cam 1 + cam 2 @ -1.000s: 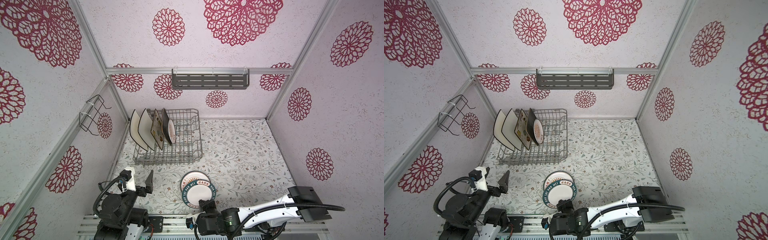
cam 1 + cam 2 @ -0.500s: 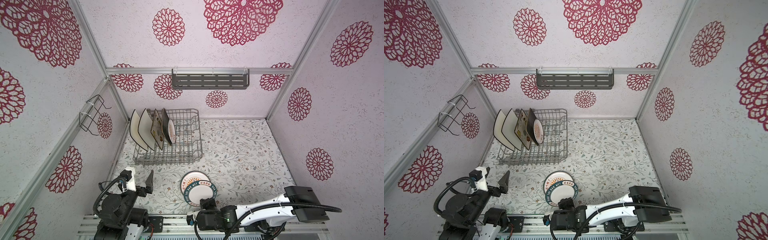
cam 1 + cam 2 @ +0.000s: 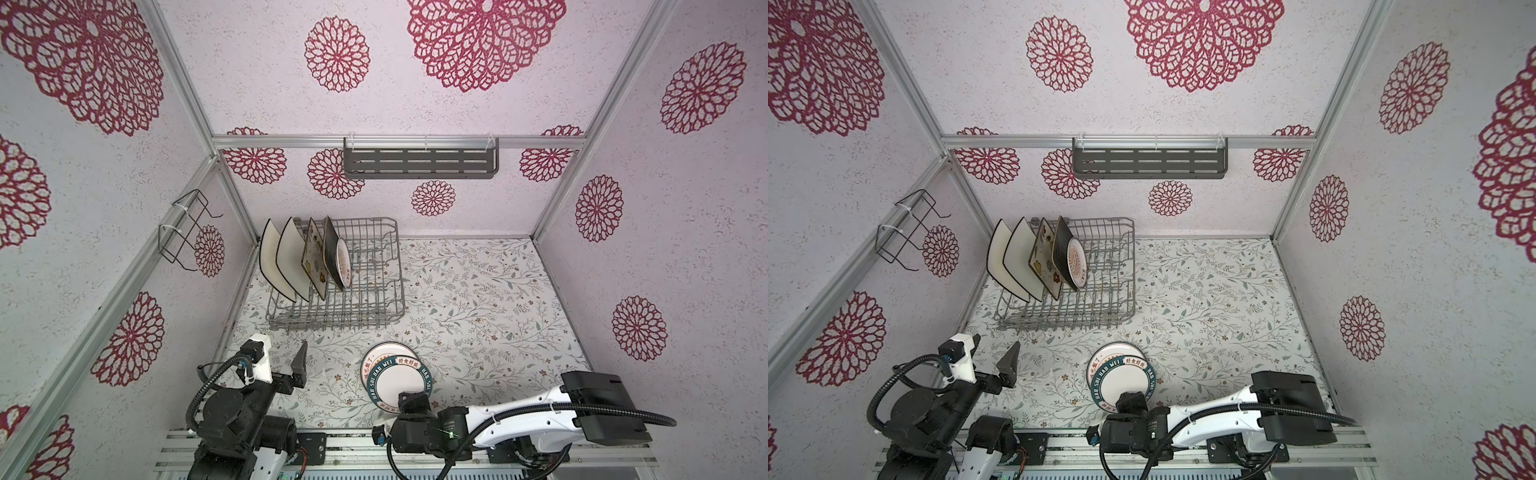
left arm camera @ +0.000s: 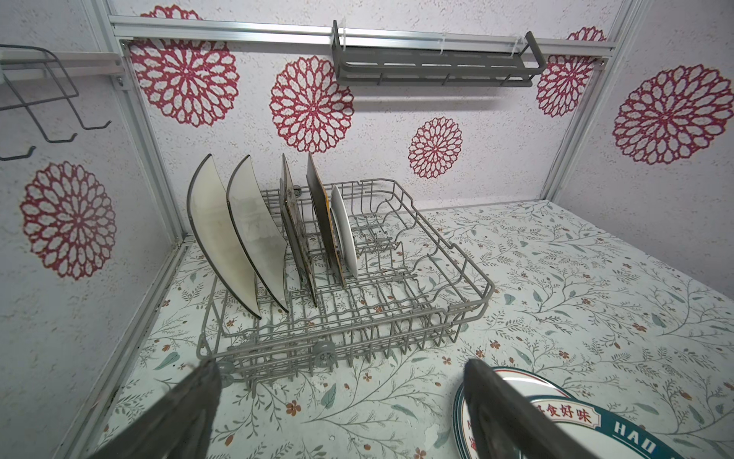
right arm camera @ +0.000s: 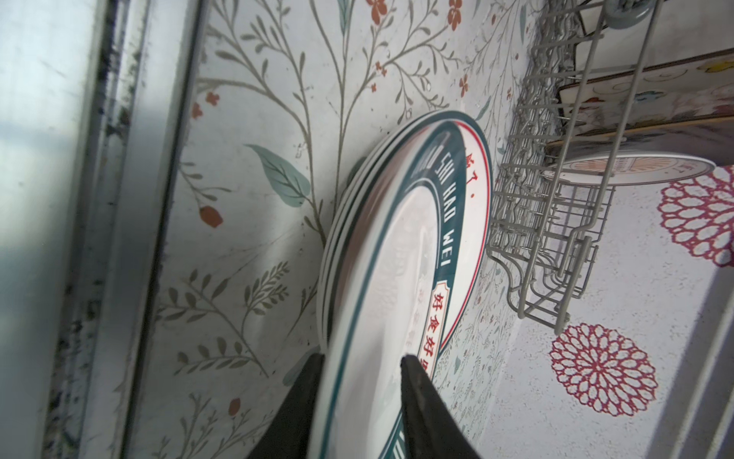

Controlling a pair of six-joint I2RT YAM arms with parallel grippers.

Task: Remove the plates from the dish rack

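Five racked plates: two white square black-rimmed plates, a cream square flowered plate, a dark brown square plate and a small round white plate with an orange sunburst centre stand on edge at the rack's left end. The round one is just beside the brown one (touching or not, I cannot tell).
Rack: the large grey wire dish rack sits toward the back left corner of the flower-printed desk.
Unloaded stack: round white plates lie near the middle of the desk's front edge, with the teal-rimmed top one shifted toward that edge and tilted, its front side raised.
Right end effector: it is low at the front edge, with one finger over the top plate's face and one at its underside. The jaws are partly apart, and I cannot tell whether they pinch the rim.
Left end effector: it is spread wide and holds nothing, hanging over the desk between the rack's front left corner and the stack.
Risk at the stack: the top plate sits off-centre, so a withdrawal that hooks the lower finger under its rim could drag it toward the front edge or tip it off the pile.
Risk at the rack: if the round plate is picked next, lifting it askew could snag a tine or knock the brown plate, rocking the leaning squares.
Risk from the left arm: one finger is near the rack's corner, so a sideways swing could shove the rack.
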